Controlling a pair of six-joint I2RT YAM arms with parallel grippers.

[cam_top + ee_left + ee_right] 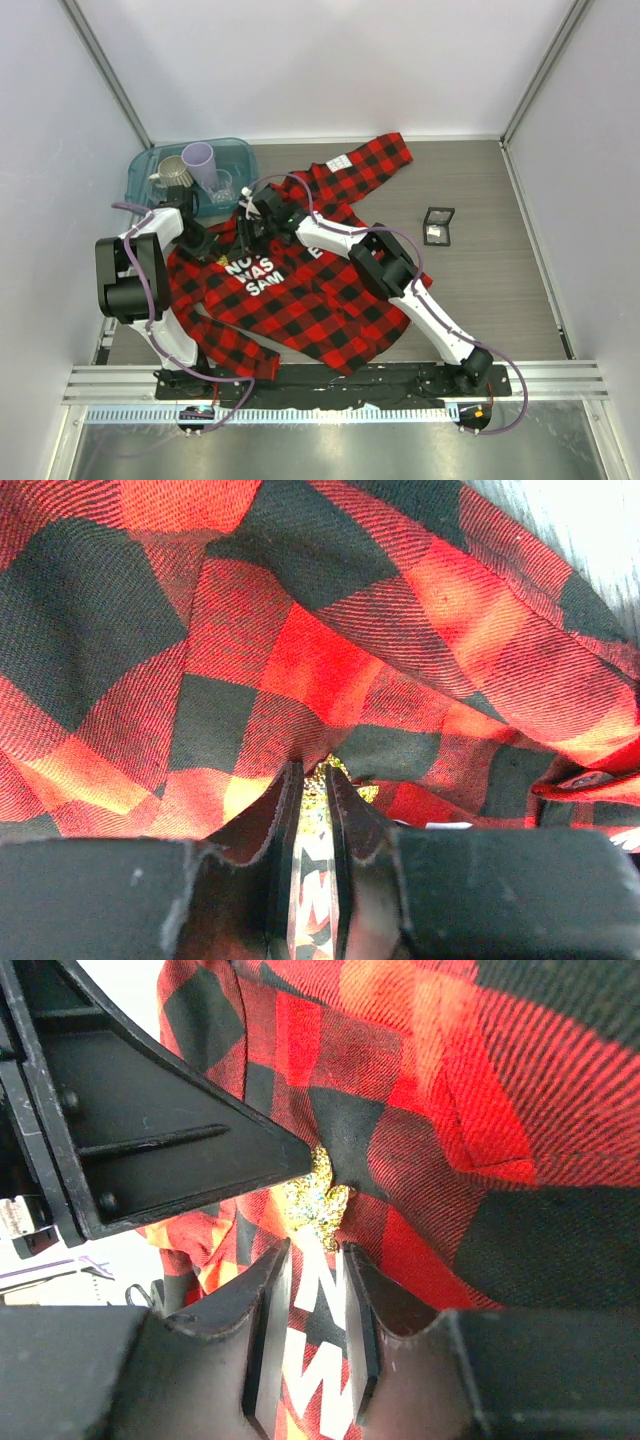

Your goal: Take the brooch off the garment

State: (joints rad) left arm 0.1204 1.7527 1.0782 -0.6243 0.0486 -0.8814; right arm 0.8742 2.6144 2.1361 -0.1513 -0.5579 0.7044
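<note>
The garment [330, 300], a red-and-black plaid shirt with white lettering [255, 275], lies spread on the table. Both grippers meet at its upper chest. In the top view the brooch shows between them. In the right wrist view the gold spiky brooch [318, 1198] sits on the plaid cloth [520, 1110] just above the letters. My left gripper [225, 243] is shut at its tips on the brooch [320, 783]; one of its fingers [200, 1150] touches the pin from the left. My right gripper [318, 1250] is open, with the brooch's lower point just at its fingertips.
A teal bin [145, 165] with a purple cup [200, 160] and other cups stands at the back left, close to the left arm. A small black square box [438, 225] sits on the table right of the shirt. Walls close in the table on three sides.
</note>
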